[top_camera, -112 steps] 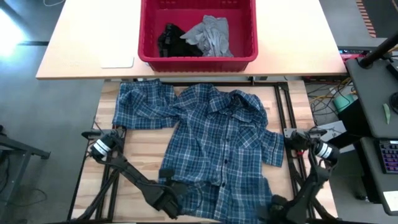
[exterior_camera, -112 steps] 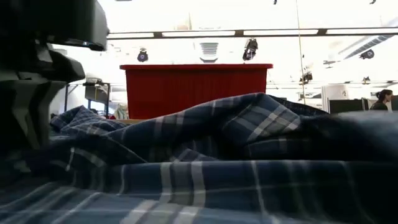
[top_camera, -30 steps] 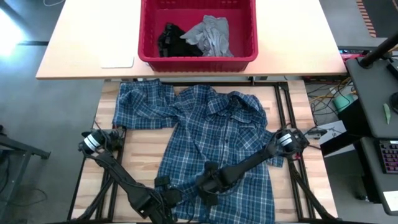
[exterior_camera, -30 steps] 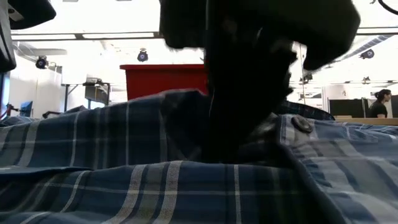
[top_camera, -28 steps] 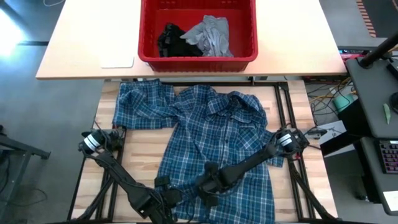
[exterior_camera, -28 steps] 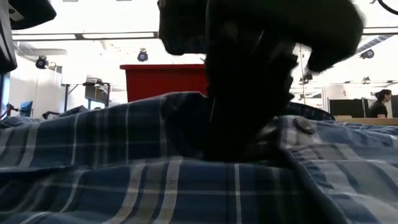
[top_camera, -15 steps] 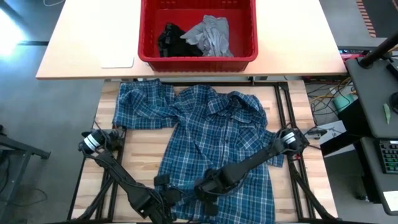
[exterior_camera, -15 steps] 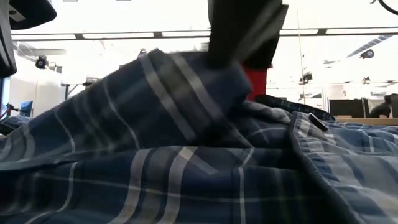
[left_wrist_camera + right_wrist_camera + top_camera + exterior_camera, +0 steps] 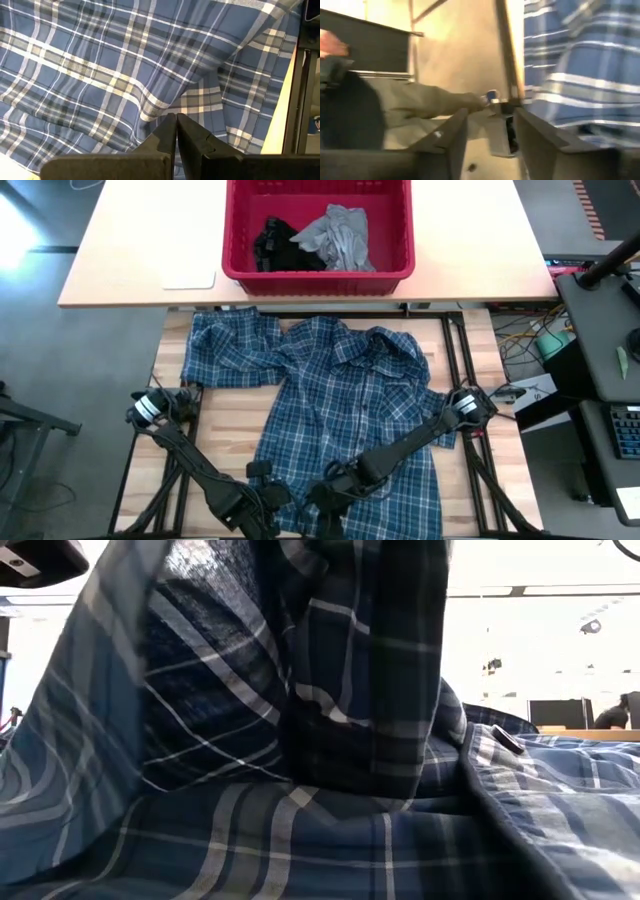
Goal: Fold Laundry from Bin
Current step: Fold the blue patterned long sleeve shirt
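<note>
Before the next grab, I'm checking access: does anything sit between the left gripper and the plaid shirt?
Nothing visible does. The left gripper, fingers shut, sits right at the near hem of the plaid shirt, cloth directly ahead of its tips. The right gripper is beside it at the same hem.

One plaid shirt [image 9: 345, 415] lies spread across the middle of the high view. One red bin [image 9: 318, 272] stands at the top centre, and two garments lie in it: one grey T-shirt [image 9: 340, 238] and one black garment [image 9: 272, 242]. Two arms reach in from the left and right sides, one pincer each: the left pincer [image 9: 176, 131] and the right pincer [image 9: 490, 135]. There are two worktops: a pale one [image 9: 130, 250] above and a wooden one [image 9: 225, 430] below.
</note>
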Controlling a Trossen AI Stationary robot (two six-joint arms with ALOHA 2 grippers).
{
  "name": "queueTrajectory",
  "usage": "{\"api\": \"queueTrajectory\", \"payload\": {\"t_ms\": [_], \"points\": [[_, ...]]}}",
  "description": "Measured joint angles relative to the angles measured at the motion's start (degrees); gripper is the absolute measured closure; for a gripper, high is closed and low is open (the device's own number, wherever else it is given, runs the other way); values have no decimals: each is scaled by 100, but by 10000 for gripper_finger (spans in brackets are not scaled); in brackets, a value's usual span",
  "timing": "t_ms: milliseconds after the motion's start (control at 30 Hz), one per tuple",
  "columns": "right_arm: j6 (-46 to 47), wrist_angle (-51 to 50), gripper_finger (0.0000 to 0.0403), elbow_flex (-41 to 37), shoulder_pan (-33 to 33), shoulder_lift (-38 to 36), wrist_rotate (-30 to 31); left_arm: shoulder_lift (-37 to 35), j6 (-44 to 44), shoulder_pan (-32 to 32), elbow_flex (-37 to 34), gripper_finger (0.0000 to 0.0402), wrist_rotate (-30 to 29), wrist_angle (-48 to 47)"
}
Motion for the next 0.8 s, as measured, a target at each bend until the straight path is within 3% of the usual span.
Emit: {"api": "queueTrajectory", "payload": {"t_ms": [167,300,433,567,800], "points": [[-442,-1593,196,153,164,-335,1067,-7,-34,-23,-114,402,89,78],[-661,-2617,187,34,469,-301,1103,-7,-152,-105,-426,402,470,501],[-899,-1817,191,-225,461,79,1104,-7,-357,-189,-679,402,741,687],[-1087,-776,198,-209,247,313,1559,-57,-527,-247,-828,402,1005,567],[-1817,1114,200,5,-181,166,2085,-180,-728,-352,-847,402,1091,390]]}}
